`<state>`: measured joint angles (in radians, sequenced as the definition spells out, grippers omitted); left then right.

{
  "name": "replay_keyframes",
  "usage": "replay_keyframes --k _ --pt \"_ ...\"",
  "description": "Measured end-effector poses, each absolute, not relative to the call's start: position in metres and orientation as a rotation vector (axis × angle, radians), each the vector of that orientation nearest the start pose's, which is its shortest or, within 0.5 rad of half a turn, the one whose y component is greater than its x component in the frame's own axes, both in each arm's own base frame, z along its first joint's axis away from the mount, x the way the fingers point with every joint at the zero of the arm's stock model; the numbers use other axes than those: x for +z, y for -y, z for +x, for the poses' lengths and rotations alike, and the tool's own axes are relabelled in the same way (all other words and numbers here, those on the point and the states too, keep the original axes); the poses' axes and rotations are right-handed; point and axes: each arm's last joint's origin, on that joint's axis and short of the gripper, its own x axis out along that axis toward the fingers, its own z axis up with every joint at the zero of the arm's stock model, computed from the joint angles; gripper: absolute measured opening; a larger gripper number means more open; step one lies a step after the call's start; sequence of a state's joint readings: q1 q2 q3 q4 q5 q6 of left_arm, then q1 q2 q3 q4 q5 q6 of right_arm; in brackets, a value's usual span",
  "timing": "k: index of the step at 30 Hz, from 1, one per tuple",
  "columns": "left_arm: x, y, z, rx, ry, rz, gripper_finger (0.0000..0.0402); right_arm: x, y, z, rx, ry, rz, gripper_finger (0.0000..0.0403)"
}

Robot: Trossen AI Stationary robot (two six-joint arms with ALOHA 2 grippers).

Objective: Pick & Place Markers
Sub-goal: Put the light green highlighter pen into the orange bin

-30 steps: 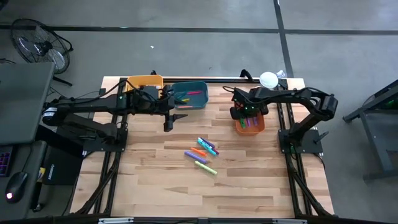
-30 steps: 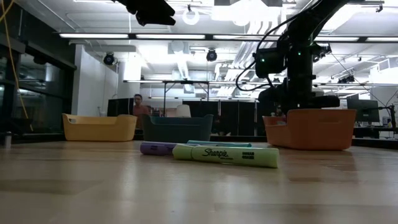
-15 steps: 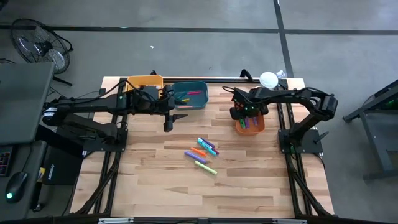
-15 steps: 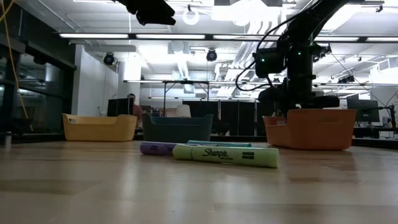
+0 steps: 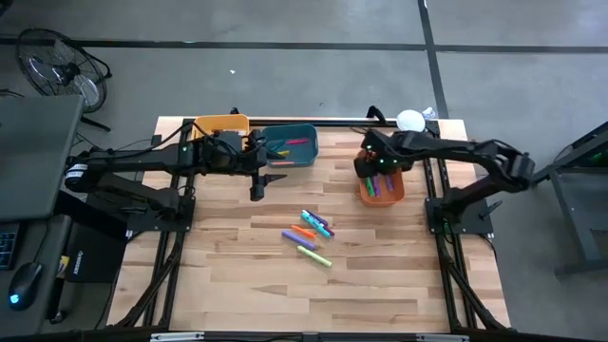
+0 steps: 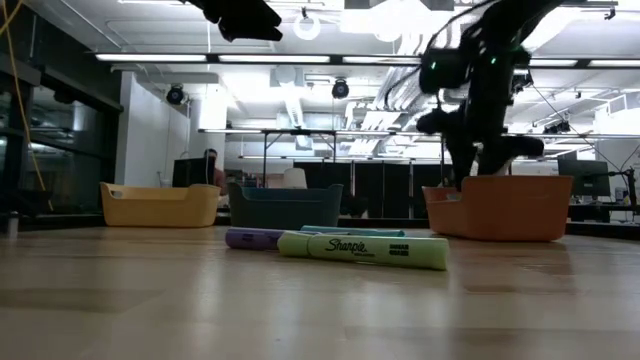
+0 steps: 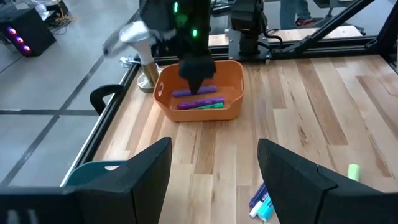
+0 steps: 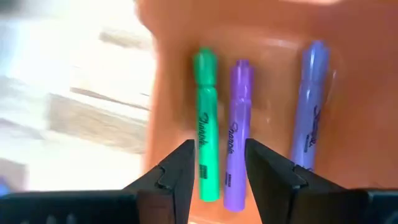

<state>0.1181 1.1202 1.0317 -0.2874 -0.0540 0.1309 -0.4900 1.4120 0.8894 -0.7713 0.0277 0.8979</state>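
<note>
An orange bin (image 5: 382,189) sits at the right rear of a wooden table (image 5: 237,275). The right gripper (image 8: 216,163) hangs just above it – fingers apart, holding nothing – over a green marker (image 8: 206,158) and two purple markers (image 8: 237,137) lying inside. Well away from the bin, toward the table's middle, a loose cluster of markers (image 5: 310,234) waits. Farther from the bin, beside a teal bin (image 5: 290,146), the left gripper (image 7: 214,174) hovers with fingers spread wide, empty. Likely risk – as the right arm lifts away, a finger could catch the orange bin's rim and drag or tip it
</note>
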Motion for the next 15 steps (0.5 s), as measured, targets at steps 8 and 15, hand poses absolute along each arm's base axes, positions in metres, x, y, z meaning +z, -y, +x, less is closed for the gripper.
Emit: replay_keyframes --k 8,15 --pt "0.344 -0.03 0.242 0.158 -0.383 0.055 0.0232 0.255 0.099 0.206 -0.79 -0.745 0.87 0.0129" --pt "0.343 -0.029 0.243 0.155 -0.372 -0.12 0.0232 0.287 0.071 0.201 -0.59 -0.593 0.728 0.0129"
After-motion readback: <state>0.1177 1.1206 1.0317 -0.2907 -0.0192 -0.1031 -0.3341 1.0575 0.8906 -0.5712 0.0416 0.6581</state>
